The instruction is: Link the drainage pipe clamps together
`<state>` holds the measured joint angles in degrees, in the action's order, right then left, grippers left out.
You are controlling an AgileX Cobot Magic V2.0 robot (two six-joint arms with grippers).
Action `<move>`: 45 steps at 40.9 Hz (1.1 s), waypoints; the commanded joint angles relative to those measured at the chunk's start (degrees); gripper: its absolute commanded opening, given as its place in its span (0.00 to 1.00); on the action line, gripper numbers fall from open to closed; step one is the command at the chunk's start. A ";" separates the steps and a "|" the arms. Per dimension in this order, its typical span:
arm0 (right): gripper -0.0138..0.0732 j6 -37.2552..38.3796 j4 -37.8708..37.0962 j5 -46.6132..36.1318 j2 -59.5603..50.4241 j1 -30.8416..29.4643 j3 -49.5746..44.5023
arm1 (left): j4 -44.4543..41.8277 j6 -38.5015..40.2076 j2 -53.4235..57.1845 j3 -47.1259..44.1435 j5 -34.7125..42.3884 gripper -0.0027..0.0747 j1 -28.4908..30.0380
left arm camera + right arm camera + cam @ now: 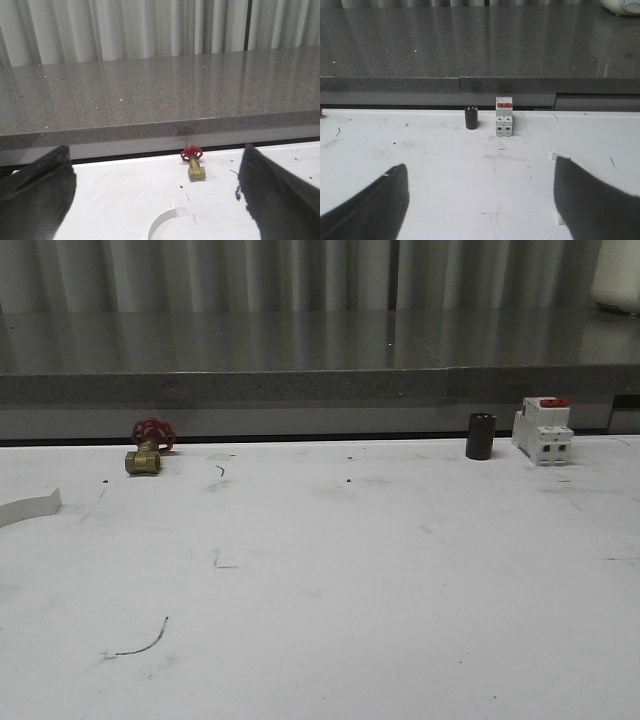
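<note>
Only one end of a drainage pipe clamp (pixel 30 507) shows in the front view: a white curved band entering at the picture's left edge, lying flat on the white table (pixel 350 590), nearer the camera than the brass valve (pixel 147 450) and to the left of it. The left wrist view gives the same clamp (pixel 162 224) from another side, its tabbed end pointing toward the valve (pixel 195 164), which stands beyond it by the grey stone ledge (pixel 150 95). That view also shows the left gripper (pixel 157 192) with its dark fingers (pixel 35 192) spread wide and nothing between them, the clamp lying low between the two pads but untouched as far as can be seen. A second clamp shows only in the right wrist view, partly hidden behind the right-hand finger. The right wrist view adds what the left lacks: the right gripper (pixel 482 200), jaws likewise parted and empty over the table, facing a black cylinder (pixel 471 117) and, just beside it, a white breaker (pixel 504 117) with a red top. Seen from the front, these two (pixel 481 436) (pixel 543 430) sit far to the right of the valve, along the same ledge.
</note>
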<state>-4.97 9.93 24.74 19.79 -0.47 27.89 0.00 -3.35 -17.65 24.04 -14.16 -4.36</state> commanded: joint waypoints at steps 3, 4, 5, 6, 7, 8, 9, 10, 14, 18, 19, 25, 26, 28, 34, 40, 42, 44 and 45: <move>0.90 -0.54 -0.16 -4.32 0.84 -0.26 2.17 | 0.56 0.20 -0.77 2.01 4.90 0.88 0.13; 0.90 -0.54 -0.16 -4.32 0.84 -0.26 2.17 | 0.56 0.20 -0.77 2.01 4.90 0.87 0.13; 0.90 -0.54 -0.16 -4.32 0.84 -0.26 2.17 | 0.56 0.20 -0.77 2.01 4.90 0.86 0.13; 0.90 -0.54 -0.16 -4.32 0.84 -0.26 2.17 | 0.56 0.20 -0.77 2.01 4.90 0.85 0.13; 0.90 -0.54 -0.16 -4.32 0.84 -0.26 2.17 | 0.56 0.20 -0.90 2.01 4.90 0.84 0.13; 0.90 -0.54 -0.16 -4.32 0.84 -0.26 2.17 | 0.56 0.20 -1.13 2.01 4.90 0.83 0.13; 0.90 -0.54 -0.16 -4.32 0.84 -0.26 2.17 | 0.56 0.20 -1.29 2.01 4.90 0.83 0.13; 0.90 -0.54 -0.16 -4.32 0.84 -0.26 2.17 | 0.56 0.20 -2.03 2.12 4.39 0.82 0.13; 0.90 -0.54 -0.16 -4.32 0.84 -0.26 2.17 | 1.99 0.20 -6.60 3.91 0.94 0.78 0.13; 0.90 -0.54 -0.16 -4.32 0.84 -0.26 2.17 | 2.25 0.54 -14.71 8.47 -3.60 0.78 0.13; 0.90 -0.54 -0.16 -4.32 0.84 -0.26 2.17 | 2.25 0.63 -17.38 10.28 -5.31 0.78 0.13; 0.90 -0.54 -0.16 -4.32 0.84 -0.26 2.17 | 2.15 2.31 -31.11 20.41 -14.90 0.78 0.13; 0.90 -0.54 -0.16 -4.32 0.84 -0.26 2.17 | 2.14 2.31 -33.28 22.07 -16.04 0.78 0.13; 0.90 -0.54 -0.16 -4.32 0.84 -0.26 2.17 | 2.03 2.31 -37.21 24.63 -17.39 0.78 0.13; 0.90 -0.54 -0.16 -4.32 0.84 -0.26 2.17 | 2.03 2.31 -47.63 30.61 -19.91 0.78 0.93; 0.90 -0.54 -0.16 -4.32 0.84 -0.26 2.17 | 2.74 1.76 -55.95 33.70 -19.96 0.77 5.58; 0.90 -0.54 -0.16 -4.32 0.84 -0.26 2.17 | 4.06 -0.75 -58.36 34.48 -20.59 0.77 7.30; 0.90 -0.54 -0.16 -4.32 0.84 -0.26 2.17 | 6.94 -3.70 -60.90 35.25 -21.14 0.75 8.94; 0.90 -0.54 -0.16 -4.32 0.84 -0.26 2.17 | 8.46 -5.21 -62.38 35.62 -21.28 0.75 9.79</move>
<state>-4.97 9.93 24.81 19.79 -0.47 27.90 4.01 -4.62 -77.53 56.66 -36.88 3.11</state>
